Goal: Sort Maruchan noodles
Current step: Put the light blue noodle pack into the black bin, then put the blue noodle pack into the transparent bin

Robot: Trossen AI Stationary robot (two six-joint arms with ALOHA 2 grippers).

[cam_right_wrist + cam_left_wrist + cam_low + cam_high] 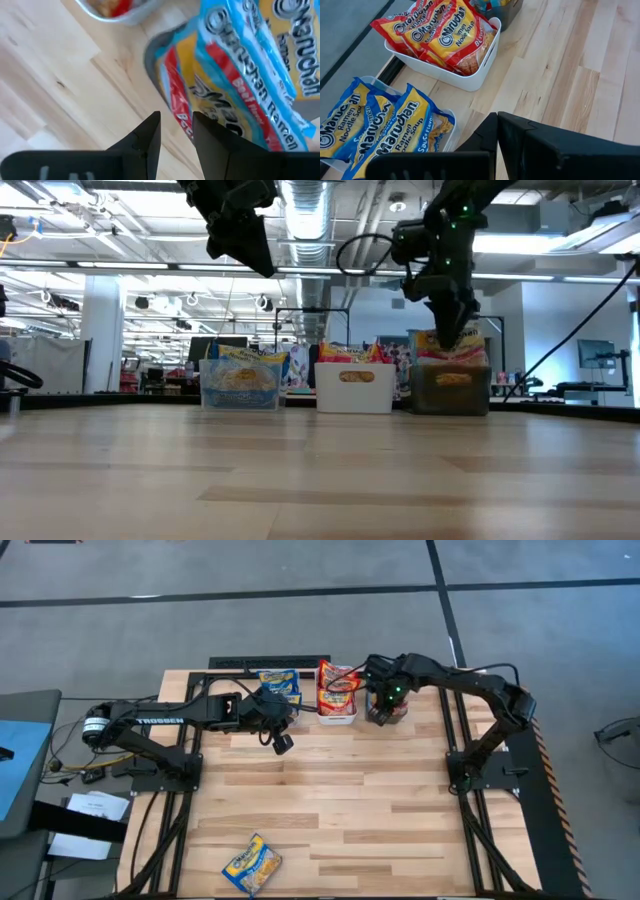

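While one blue-and-yellow Maruchan packet (251, 864) lies alone at the table's near edge, well apart from both arms, the rest stand sorted in three bins at the far edge. Right gripper (386, 712) hangs just above the dark bin (449, 389) and its packets (250, 80), fingers parted, holding nothing. Left gripper (283, 743), closed and empty, hovers near the clear bin (239, 393).

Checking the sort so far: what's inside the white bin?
The white bin holds red-and-yellow Maruchan packets standing on edge, at least three. Any packets beneath or behind them, and the bin's floor, are covered.
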